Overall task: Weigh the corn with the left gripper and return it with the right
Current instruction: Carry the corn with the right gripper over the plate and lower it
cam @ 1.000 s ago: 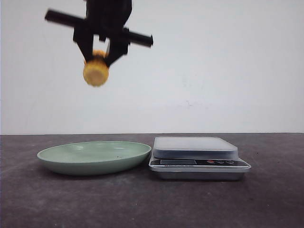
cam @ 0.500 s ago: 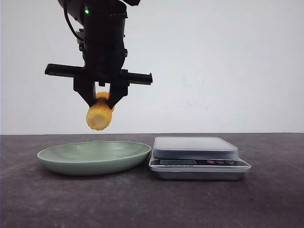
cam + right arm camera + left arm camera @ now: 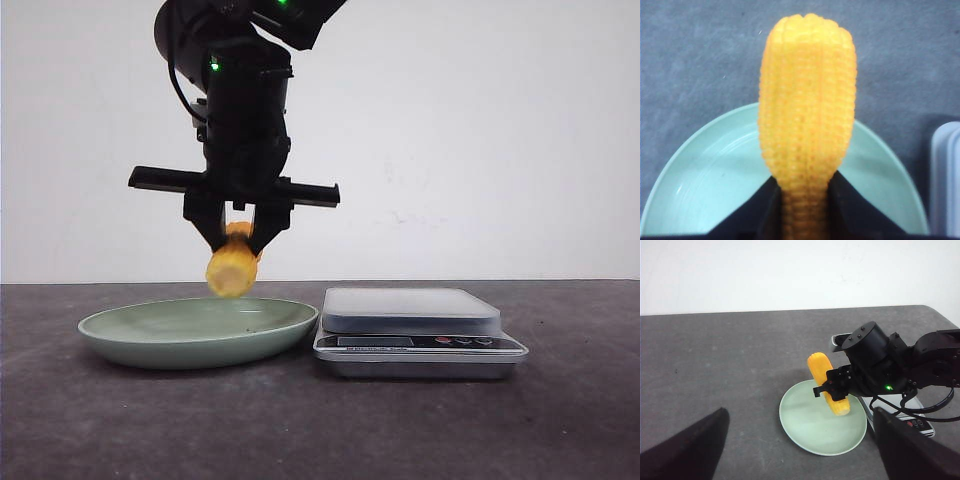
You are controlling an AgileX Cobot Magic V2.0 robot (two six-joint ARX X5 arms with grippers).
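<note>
Dark, slightly mottled tabletop (image 3: 560,430) is stretching under a plain white wall in the front view, carrying a shallow round pale-green dish (image 3: 120,335) with a smooth glazed look and, just beside it, a flat kitchen scale (image 3: 420,332) with a frosted square platform over a shiny metal base. Above the dish, the right gripper (image 3: 238,240) is hanging on its black arm, pinching the corn (image 3: 232,270), a stubby yellow cob with a paler cut end, close over the dish's rim but apart from it. From the left wrist view, the left gripper (image 3: 800,440) is showing two dark fingers spread wide and holding nothing; beyond them the ribbed cob (image 3: 827,390) is sitting tilted in the right gripper (image 3: 832,390) over the dish (image 3: 800,427), the scale (image 3: 920,424) mostly hidden. The right wrist view is showing black fingers (image 3: 747,210) squeezing the cob (image 3: 807,115), its bumpy kernel rows running lengthwise, over the dish (image 3: 695,185) and the grey tabletop (image 3: 695,60).
</note>
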